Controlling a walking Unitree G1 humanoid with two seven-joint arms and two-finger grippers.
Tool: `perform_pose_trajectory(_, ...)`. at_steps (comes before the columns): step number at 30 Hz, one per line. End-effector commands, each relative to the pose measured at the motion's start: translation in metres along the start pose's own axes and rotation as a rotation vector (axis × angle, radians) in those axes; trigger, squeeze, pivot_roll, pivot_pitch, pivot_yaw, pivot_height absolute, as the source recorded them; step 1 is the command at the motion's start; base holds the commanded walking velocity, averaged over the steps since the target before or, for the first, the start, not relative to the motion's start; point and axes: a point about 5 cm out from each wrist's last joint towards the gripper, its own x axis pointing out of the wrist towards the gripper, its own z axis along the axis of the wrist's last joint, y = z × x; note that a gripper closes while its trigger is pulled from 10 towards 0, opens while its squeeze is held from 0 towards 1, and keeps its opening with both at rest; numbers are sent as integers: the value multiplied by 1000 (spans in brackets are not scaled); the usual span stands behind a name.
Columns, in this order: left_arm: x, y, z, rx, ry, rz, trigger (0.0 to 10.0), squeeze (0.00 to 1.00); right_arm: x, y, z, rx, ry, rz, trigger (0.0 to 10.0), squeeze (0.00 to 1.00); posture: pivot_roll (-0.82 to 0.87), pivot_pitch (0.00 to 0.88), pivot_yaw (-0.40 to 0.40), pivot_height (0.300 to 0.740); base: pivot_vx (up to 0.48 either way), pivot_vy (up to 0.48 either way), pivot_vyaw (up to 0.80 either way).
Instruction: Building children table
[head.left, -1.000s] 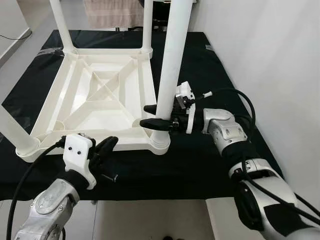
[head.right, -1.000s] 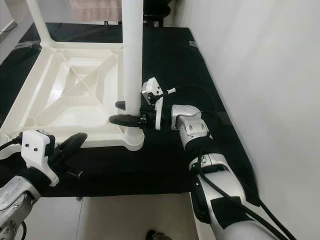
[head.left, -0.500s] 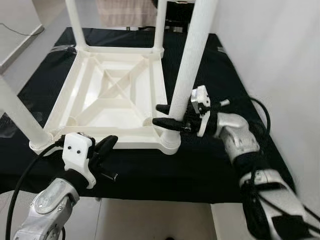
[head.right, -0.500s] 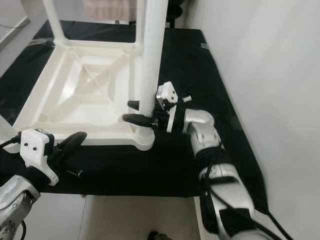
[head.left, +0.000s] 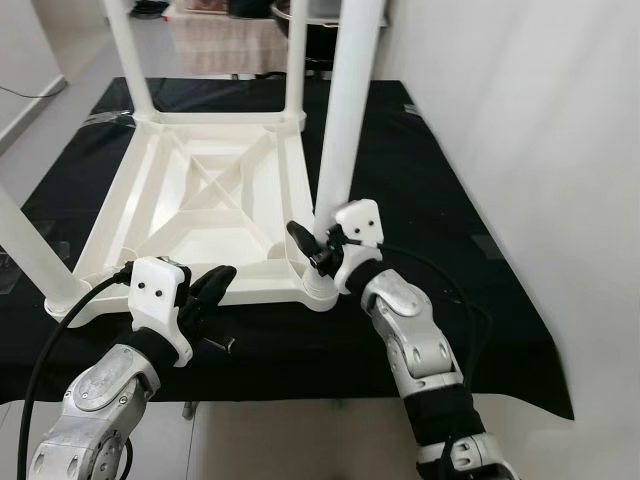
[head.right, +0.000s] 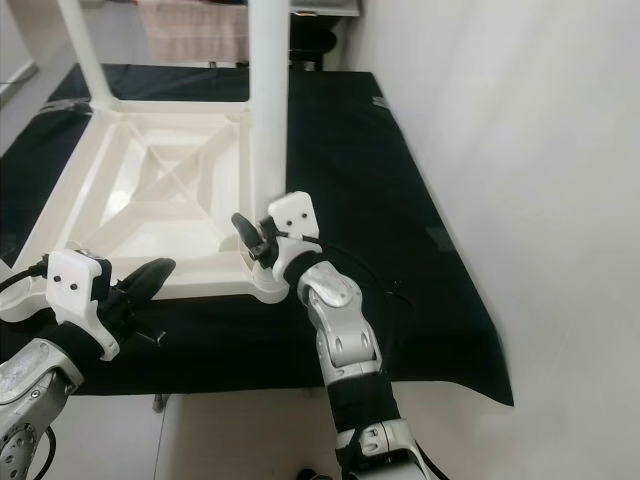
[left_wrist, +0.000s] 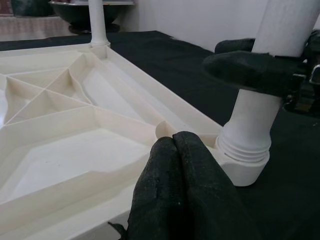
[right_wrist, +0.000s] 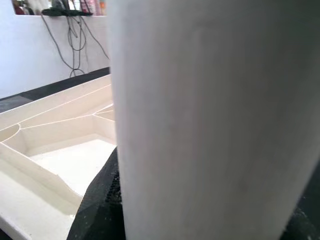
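Black mat (head.left: 420, 190); inverted white tbl (head.left: 190, 200).

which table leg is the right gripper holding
The near-right leg, the one at the corner closest to the robot's right side. The right gripper is clamped around it low down, just above its socket; the other three legs stand free.

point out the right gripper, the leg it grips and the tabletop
right gripper (head.left: 312, 243), left eye view, between its fingertips
leg (head.left: 340, 140), left eye view, mid shaft
tabletop (head.left: 140, 205), left eye view, underside rib
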Motion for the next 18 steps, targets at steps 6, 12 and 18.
perform_pose_trajectory(6,-1,-1,-3,-6,12,-11,10000,0,-3,3,-4,91,28,176,10000,1000,97,185,-80,740,0,0,0)
perform_pose_trajectory(12,-3,-4,-2,-8,10,-14,10000,0,-3,-22,11,62,-26,457,10000,0,112,196,-89,740,0,0,0)
perform_pose_trajectory(18,-7,-6,-1,-21,9,-26,10000,0,-5,-52,18,-26,36,671,10000,0,128,207,-95,740,0,0,0)
